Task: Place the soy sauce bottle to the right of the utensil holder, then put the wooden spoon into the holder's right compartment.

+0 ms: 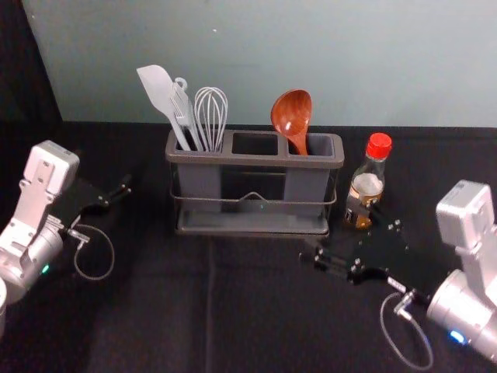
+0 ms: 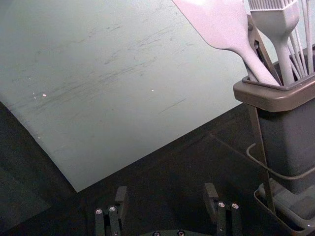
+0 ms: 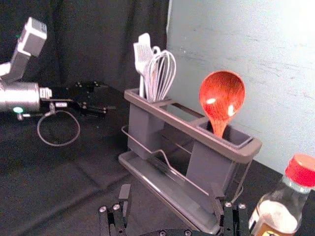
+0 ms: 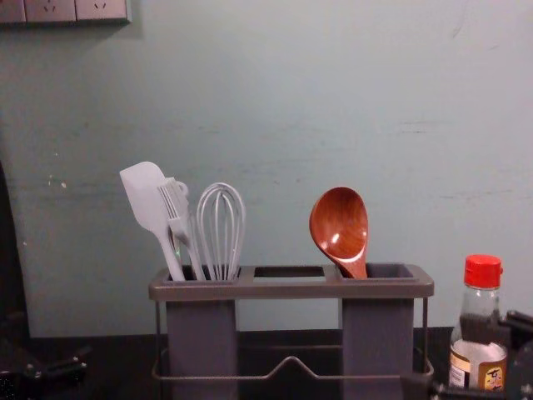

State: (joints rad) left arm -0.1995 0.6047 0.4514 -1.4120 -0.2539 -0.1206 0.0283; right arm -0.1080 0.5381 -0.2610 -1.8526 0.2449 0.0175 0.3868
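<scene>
Black cloth (image 1: pixel 155 311) leaves room to pass toward six o'clock of the utensil holder (image 1: pixel 233 158), and above its middle compartment (image 1: pixel 255 144) a gap opens between the whisk (image 1: pixel 211 116) at eleven and the wooden spoon (image 1: pixel 291 113) at one. The soy sauce bottle (image 1: pixel 367 185) blocks three o'clock, the right gripper (image 1: pixel 328 231) four, and the wall (image 1: pixel 248 62) twelve.

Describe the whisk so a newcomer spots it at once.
Find the dark holder, left of the red-capped bottle. In its left compartment, the whisk stands nearest the middle opening. Unlike the flat spatula and bristled brush, its head is looped wires.
</scene>
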